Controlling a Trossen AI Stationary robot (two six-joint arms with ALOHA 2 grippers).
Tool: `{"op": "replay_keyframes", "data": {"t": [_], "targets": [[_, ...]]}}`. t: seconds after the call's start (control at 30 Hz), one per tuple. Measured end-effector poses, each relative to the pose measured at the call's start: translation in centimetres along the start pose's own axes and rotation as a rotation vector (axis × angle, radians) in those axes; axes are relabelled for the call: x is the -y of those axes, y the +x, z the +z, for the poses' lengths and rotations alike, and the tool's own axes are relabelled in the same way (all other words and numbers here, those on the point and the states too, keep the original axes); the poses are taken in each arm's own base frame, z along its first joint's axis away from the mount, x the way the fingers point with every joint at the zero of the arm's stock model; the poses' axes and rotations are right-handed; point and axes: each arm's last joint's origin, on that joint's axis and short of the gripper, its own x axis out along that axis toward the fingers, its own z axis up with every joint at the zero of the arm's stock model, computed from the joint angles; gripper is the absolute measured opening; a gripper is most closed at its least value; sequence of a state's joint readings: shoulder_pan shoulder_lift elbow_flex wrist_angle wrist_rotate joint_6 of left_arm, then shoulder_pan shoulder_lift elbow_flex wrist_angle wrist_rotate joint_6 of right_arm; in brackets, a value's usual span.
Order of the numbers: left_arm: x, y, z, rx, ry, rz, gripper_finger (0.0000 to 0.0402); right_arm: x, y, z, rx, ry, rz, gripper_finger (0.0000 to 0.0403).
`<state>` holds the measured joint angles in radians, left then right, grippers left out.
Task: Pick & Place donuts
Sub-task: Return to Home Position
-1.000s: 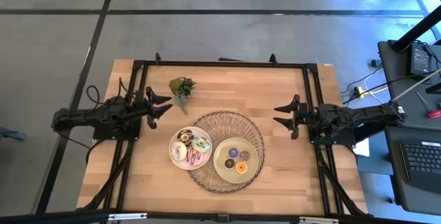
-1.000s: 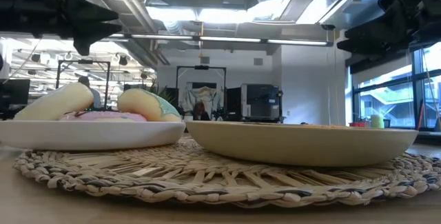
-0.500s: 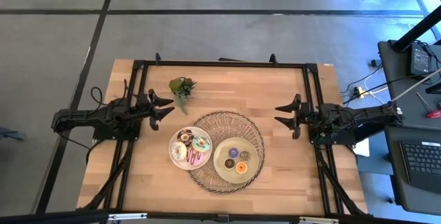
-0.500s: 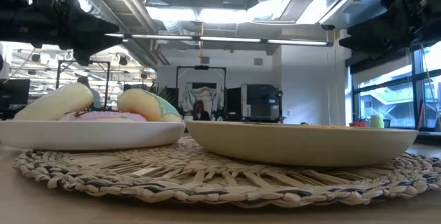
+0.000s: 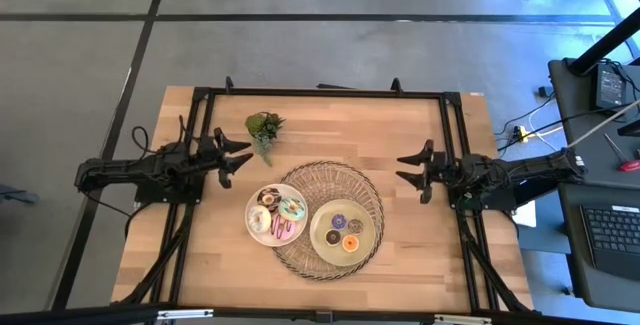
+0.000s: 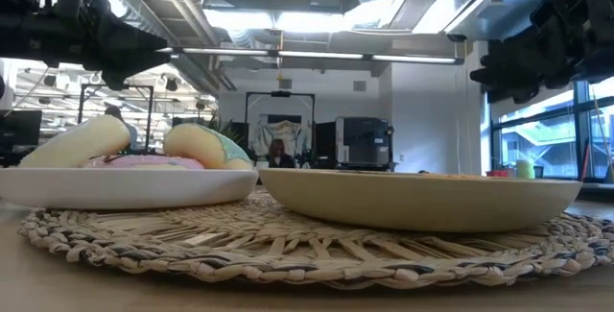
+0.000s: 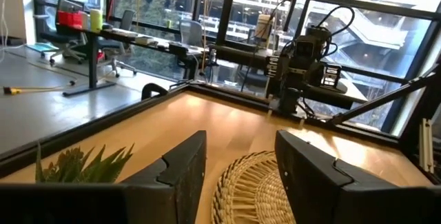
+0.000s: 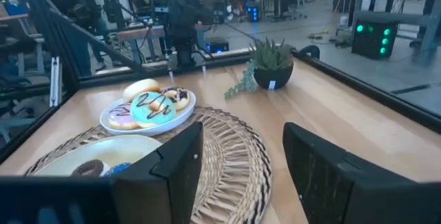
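Several donuts lie on a white plate, which rests on the left part of a round woven mat. Four smaller donuts lie in a pale-green plate on the mat's right part. The right wrist view shows the white plate's donuts and the pale-green plate's donuts. My left gripper hovers open and empty above the table, left of the mat. My right gripper hovers open and empty to the right of the mat. Both point toward the table's middle.
A small potted green plant stands on the table behind the white plate, close to my left gripper. A black frame runs around the table's edges. Bare wood lies at the far middle and in front of the mat.
My right gripper has sunk a little, still open. My left gripper has shifted only slightly. The donuts and plates have stayed where they were.
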<state>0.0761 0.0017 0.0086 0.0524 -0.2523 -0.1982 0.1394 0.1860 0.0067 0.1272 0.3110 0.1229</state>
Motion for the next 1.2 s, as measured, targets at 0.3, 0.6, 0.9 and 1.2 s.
{"op": "replay_keyframes", "data": {"t": [0.3,0.6,0.9,1.2], "targets": [[0.0,0.0,0.0,-0.004,0.003,-0.009,0.0167,0.2,-0.2,0.4,0.039,-0.036,-0.047,0.0202],[0.0,0.0,0.0,-0.005,0.003,-0.011,0.0168,0.5,-0.9,0.7,0.095,-0.021,-0.100,0.0202],[0.0,0.0,0.0,-0.005,0.003,-0.011,0.0166,0.9,-1.1,0.9,0.110,-0.068,-0.225,0.0202],[0.0,0.0,0.0,-0.005,0.003,-0.011,0.0165,0.9,-1.1,0.9,0.093,-0.220,-0.231,0.0202]]}}
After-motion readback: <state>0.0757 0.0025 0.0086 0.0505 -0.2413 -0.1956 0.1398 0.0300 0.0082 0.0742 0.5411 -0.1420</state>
